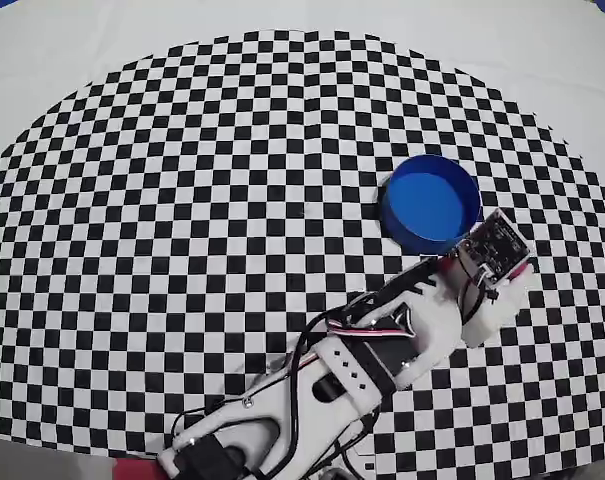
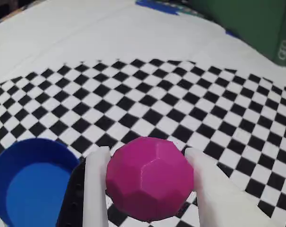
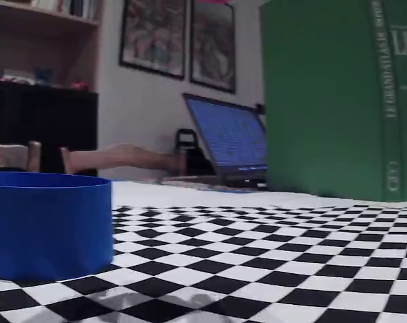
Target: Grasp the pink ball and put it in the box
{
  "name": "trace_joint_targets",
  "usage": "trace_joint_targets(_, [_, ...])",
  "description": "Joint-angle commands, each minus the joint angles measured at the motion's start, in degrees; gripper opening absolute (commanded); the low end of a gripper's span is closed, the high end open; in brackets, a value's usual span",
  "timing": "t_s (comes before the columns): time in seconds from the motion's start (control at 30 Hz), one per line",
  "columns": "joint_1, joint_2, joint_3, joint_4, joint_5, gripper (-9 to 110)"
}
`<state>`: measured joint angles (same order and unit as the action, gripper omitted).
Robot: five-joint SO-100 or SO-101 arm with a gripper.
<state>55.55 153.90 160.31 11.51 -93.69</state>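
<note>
In the wrist view the pink ball (image 2: pixel 150 177), a faceted magenta sphere, sits between two white fingers (image 2: pixel 96 189), and my gripper (image 2: pixel 147 152) is shut on it above the checkered mat. The blue box (image 2: pixel 36 147) lies just left of the fingers, open and empty. In the overhead view the box (image 1: pixel 406 237) stands right of centre. My arm's wrist with its camera board (image 1: pixel 494 245) hovers at the box's lower right edge and hides both gripper and ball. The fixed view shows the box (image 3: pixel 48 225) at the left; ball and gripper are outside it.
A black-and-white checkered mat (image 1: pixel 182 200) covers a white table. A tall green book (image 3: pixel 338 101) stands at the mat's far edge, with a laptop (image 3: pixel 230 145) beside it. My arm (image 1: pixel 362 360) reaches in from the overhead view's bottom edge.
</note>
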Motion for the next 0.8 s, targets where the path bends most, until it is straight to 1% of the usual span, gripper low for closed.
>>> trace_joint_targets(0.0, [-2.4, 2.2, -1.6, 0.3, -0.2, 0])
trace_joint_targets(0.77, [-14.3, 1.6, 0.1, 0.3, -0.3, 0])
